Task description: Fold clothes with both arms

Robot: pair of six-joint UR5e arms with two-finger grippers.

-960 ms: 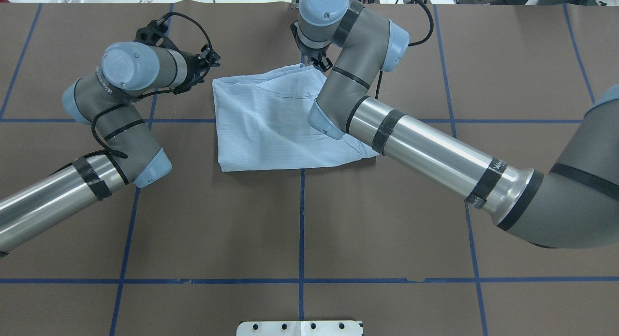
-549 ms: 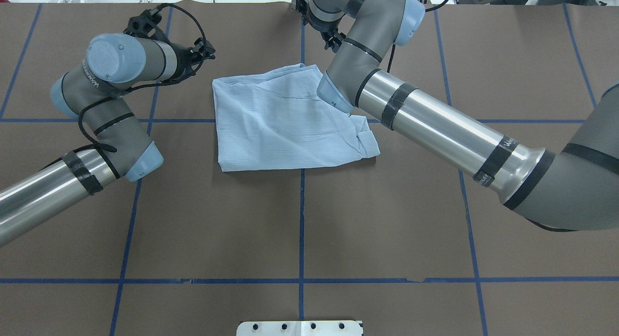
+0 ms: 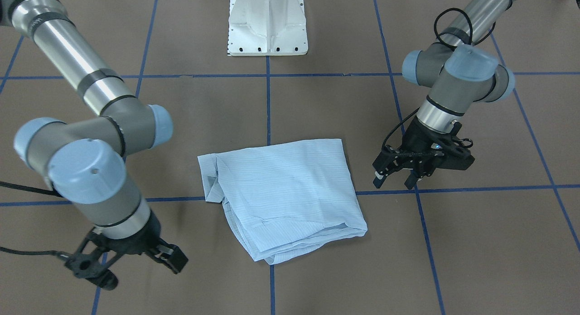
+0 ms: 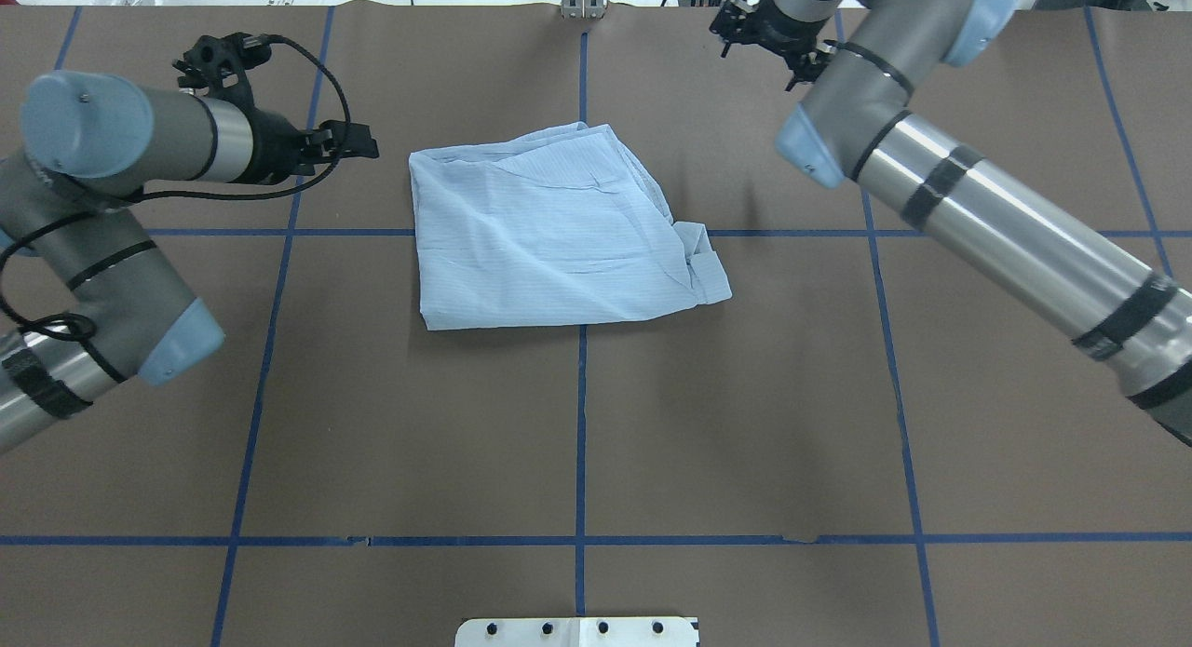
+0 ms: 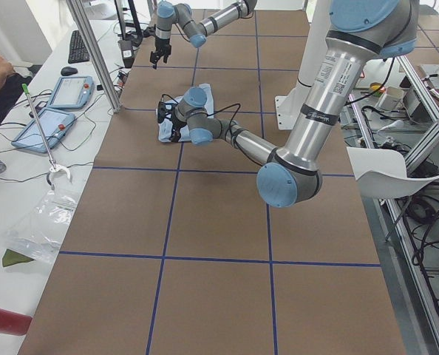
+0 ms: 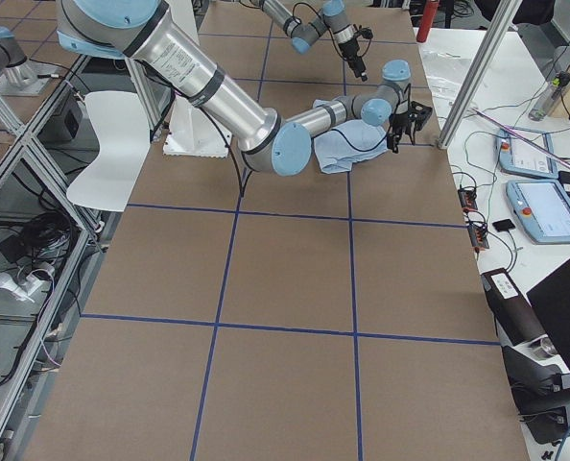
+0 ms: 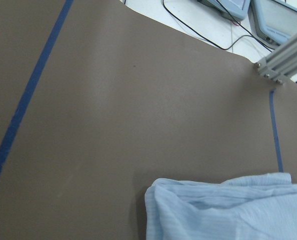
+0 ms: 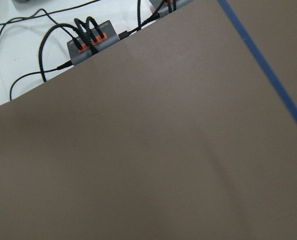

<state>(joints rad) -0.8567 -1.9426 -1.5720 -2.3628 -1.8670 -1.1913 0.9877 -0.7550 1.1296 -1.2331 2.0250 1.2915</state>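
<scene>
Left fingers (image 3: 379, 176) spread beside shirt (image 3: 285, 192)

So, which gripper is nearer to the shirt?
Left. The left gripper hangs just beside the shirt, not touching it; the right gripper is farther off, beyond the opposite side.

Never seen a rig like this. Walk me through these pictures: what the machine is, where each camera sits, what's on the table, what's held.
This is one robot with two jointed arms, the left arm and right arm, each ending in a two-finger gripper. One camera looks down from behind the robot, one faces it across the table, two look along the table from its ends, one sits on each wrist. On the brown table lies one light-blue shirt, folded into a rough square. The left gripper and right gripper are open, either side of the shirt, holding nothing.
</scene>
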